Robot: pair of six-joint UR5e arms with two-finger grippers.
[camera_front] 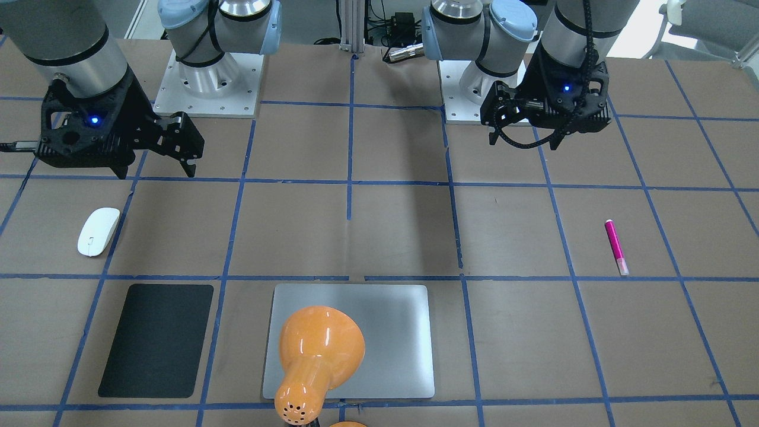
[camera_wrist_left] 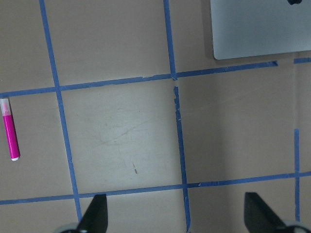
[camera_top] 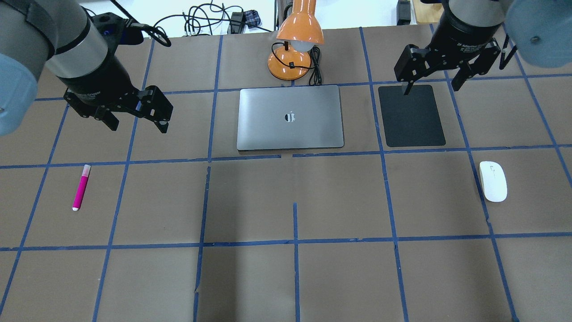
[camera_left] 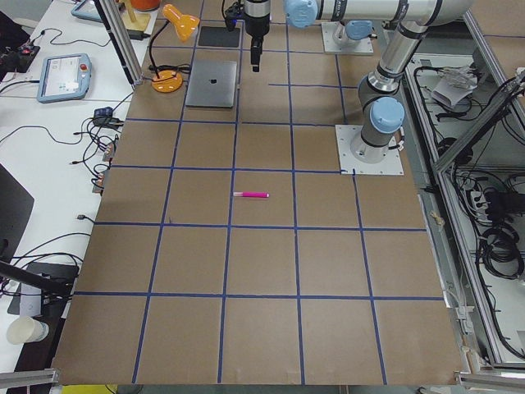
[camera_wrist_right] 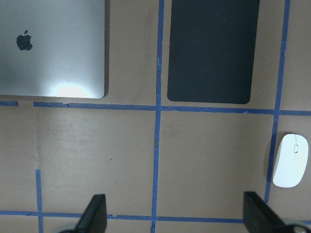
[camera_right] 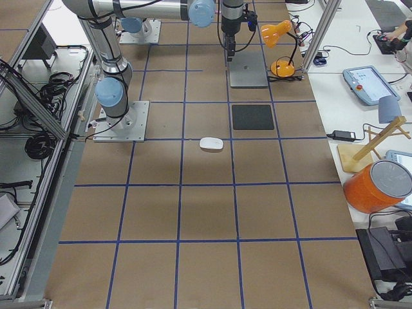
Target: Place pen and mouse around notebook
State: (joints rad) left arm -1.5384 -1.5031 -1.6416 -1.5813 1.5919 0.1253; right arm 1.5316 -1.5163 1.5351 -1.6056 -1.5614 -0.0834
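Note:
The pink pen (camera_top: 81,187) lies alone on the brown table at the left, also seen in the left wrist view (camera_wrist_left: 9,128). A white mouse (camera_top: 493,181) rests at the right, near the right edge of the right wrist view (camera_wrist_right: 290,160). Between them, farther back, lies the silver notebook (camera_top: 290,117), closed. My left gripper (camera_top: 136,117) hangs open above the table, behind and to the right of the pen, holding nothing. My right gripper (camera_top: 431,88) hangs open and empty in front of the black mat (camera_top: 411,115), behind and left of the mouse.
An orange desk lamp (camera_top: 295,31) stands just behind the notebook, its cable beside the base. The black mat lies right of the notebook. Blue tape lines grid the table. Bare table stretches in front of the notebook (camera_front: 391,338).

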